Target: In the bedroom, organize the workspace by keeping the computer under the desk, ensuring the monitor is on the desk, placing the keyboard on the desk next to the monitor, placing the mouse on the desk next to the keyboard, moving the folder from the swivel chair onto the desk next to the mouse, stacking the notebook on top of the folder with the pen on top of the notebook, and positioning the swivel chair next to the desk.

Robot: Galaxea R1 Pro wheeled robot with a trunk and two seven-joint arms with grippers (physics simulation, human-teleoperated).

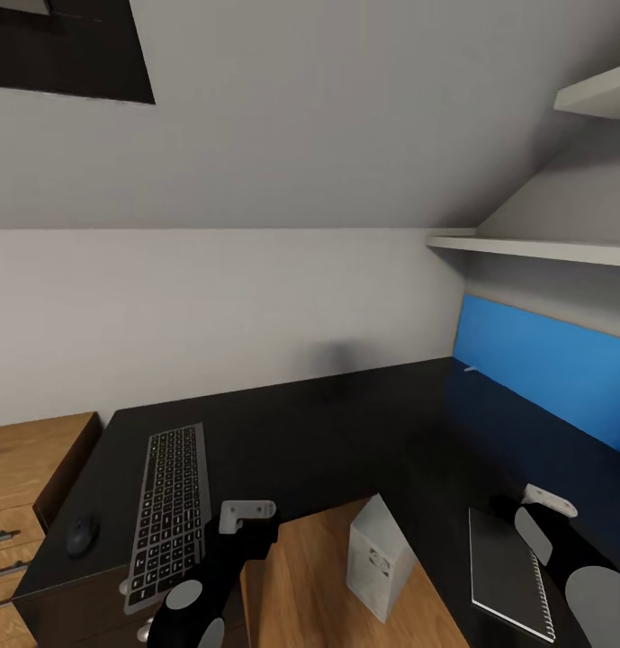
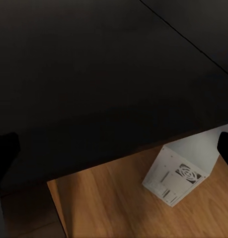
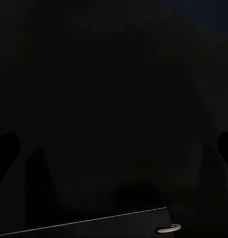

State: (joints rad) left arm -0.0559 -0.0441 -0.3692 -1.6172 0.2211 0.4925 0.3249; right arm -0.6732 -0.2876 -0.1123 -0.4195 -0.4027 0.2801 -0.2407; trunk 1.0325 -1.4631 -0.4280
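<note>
The black desk (image 1: 345, 432) wraps around a patch of wooden floor where the white computer (image 1: 379, 558) (image 2: 176, 173) stands. At the desk's left end lies the keyboard (image 1: 170, 513), and the mouse (image 1: 82, 534) sits to its left. The dark notebook (image 1: 507, 571) (image 3: 94, 225) rests on the right wing, spiral edge outward. A thin white pen (image 1: 470, 368) lies far back by the blue panel. My left gripper (image 1: 247, 513) hovers open beside the keyboard's near end. My right gripper (image 1: 550, 500) is open just beyond the notebook. The monitor, the folder and the swivel chair are out of view.
A light wooden drawer cabinet (image 1: 31, 486) stands left of the desk. A blue wall panel (image 1: 552, 369) backs the right wing, with white shelves (image 1: 534, 247) above it. A sloped grey ceiling hangs low over the desk.
</note>
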